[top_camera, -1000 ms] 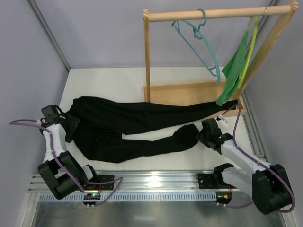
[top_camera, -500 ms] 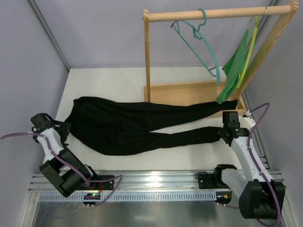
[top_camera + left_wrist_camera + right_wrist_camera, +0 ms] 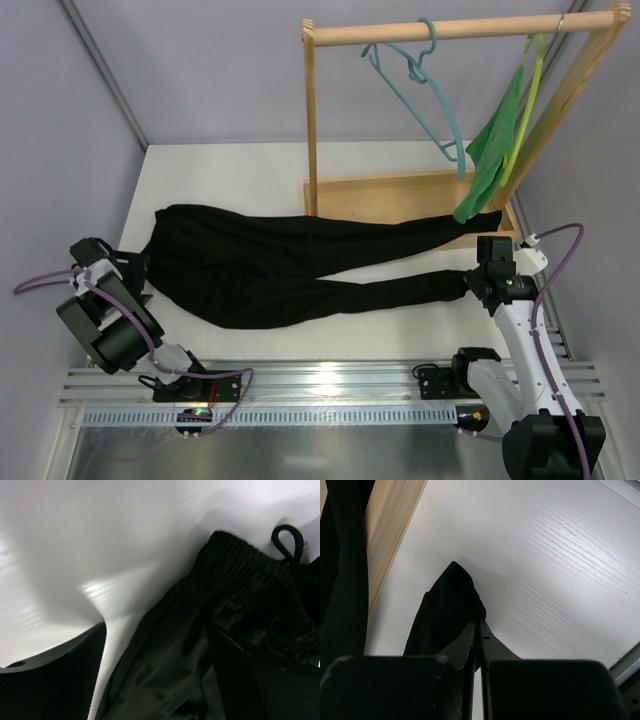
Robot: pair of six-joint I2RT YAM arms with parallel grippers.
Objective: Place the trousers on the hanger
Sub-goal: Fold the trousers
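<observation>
Right tool [image 3: 479, 624] pressed together, pinching the cuff of the nearer leg of the trousers [image 3: 280, 265]. Left tool [image 3: 157, 630] spread wide, 2 fingers either side of the waistband corner, fabric lying between them, contact not discernible; drawstring loop [image 3: 289, 542] just beyond.

Grey walls on 3 sides of a white tabletop [image 3: 250, 165]. Trousers flat on it, waist at left, 2 legs running right, farther cuff reaching the base of the wooden rack [image 3: 400, 195]. On the rack's top bar: green cloth [image 3: 495, 150] draped on a yellow-green hanger [image 3: 530, 90]; teal hanger [image 3: 420, 90] beside it, well above the trousers.

Against 1 second earlier: nearer leg, then bunched at mid-tabletop, now drawn straight rightward; right tool farther right, near the tabletop's edge; left arm still at the waist.
</observation>
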